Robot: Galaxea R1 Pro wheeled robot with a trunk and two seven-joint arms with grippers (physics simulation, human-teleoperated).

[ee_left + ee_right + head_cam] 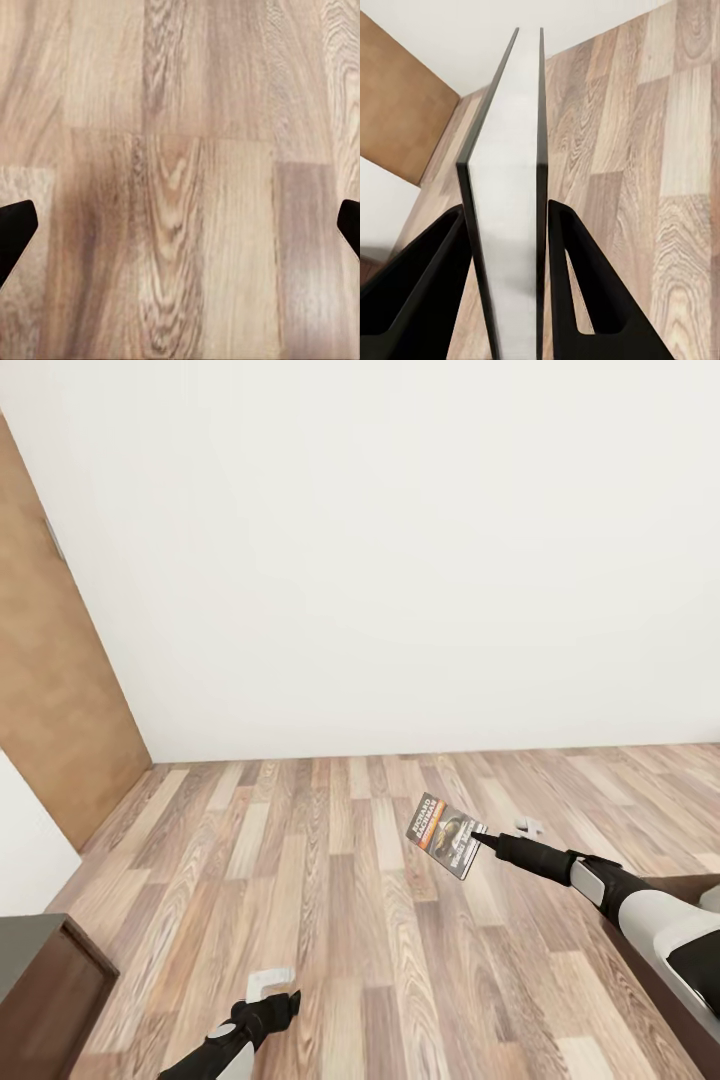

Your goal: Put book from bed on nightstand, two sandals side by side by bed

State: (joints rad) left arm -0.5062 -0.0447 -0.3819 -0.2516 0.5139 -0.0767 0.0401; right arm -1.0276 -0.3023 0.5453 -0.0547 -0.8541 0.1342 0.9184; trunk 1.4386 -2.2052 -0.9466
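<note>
Brown wood-plank floor (pixel 330 900) is stretching out to a bare white wall (pixel 400 560), with a tan wooden door (pixel 50 690) standing at ten o'clock. The right end effector (pixel 480 838) is clamping its black fingers (pixel 585 292) on the small thick hardcover book with a dark cover, white lettering and an orange band (pixel 447 835), holding it in the air over the floor at about five o'clock. The left end effector (pixel 285 1002) is hanging low at seven o'clock, its fingers spread apart and gripping nothing. A dark brown wooden cabinet corner (pixel 45 980) is showing at eight o'clock; whether it is the nightstand cannot be told. The carry looks under way; keeping the grip firm and the book level while turning should be preventing slippage.
</note>
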